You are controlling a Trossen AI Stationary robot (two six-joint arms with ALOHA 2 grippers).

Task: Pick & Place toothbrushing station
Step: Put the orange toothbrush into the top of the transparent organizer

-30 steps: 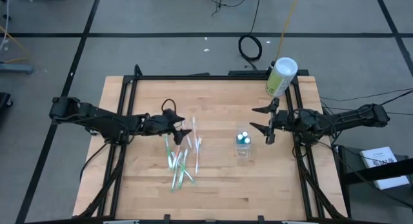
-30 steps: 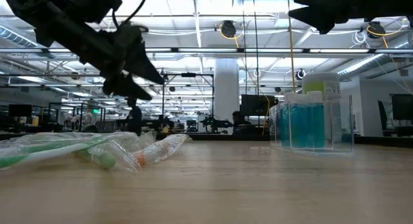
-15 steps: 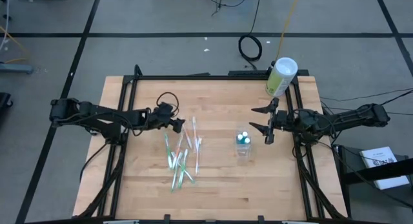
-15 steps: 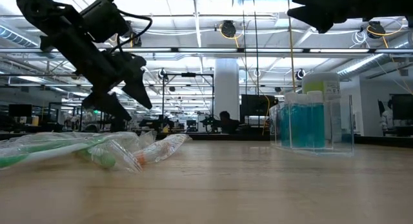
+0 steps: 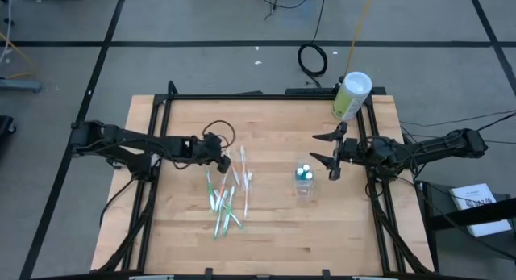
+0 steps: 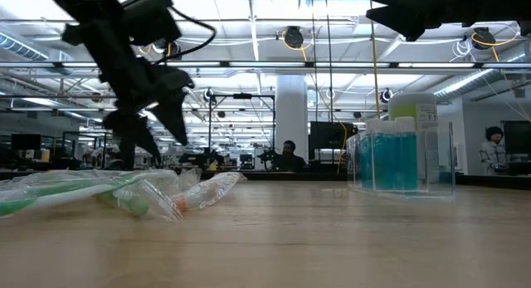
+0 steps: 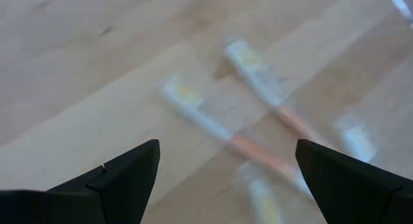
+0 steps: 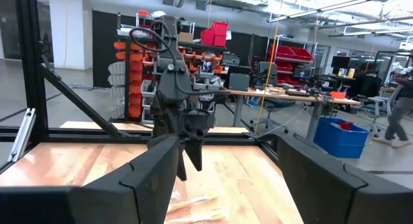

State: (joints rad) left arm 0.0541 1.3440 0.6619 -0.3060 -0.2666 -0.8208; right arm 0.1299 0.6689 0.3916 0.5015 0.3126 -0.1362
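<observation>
Wooden table (image 5: 266,231) fills the middle of the high view, and we see the scattered toothbrushes (image 5: 228,195) lying in a loose heap left of centre, most of them running roughly top to bottom in the frame, a few fanned out at a slant. We see the left gripper (image 5: 223,157) at the upper end of that heap, reaching in from the left edge, its fingers spread wide and holding nothing. In the left wrist view two pale brushes (image 7: 258,127) with orange bands cross diagonally beyond the open fingers; the picture is smeared, so we can only say they seem to lie slantwise to the gap between the fingers, not square across it.

We see the clear cup (image 5: 304,180) right of centre, already holding small teal bottles with white tops, well apart from the heap. The right gripper (image 5: 329,151) hovers just up and right of the cup, fingers also parted and empty.

We judge the left arm much the nearer to the brushes, and the right arm the nearer to the cup. A pick here would likely turn on the fingers straddling one brush across its narrow width, with the heap's upper end directly under them. A pale-green canister (image 5: 351,96) stands at the table's upper right corner.
</observation>
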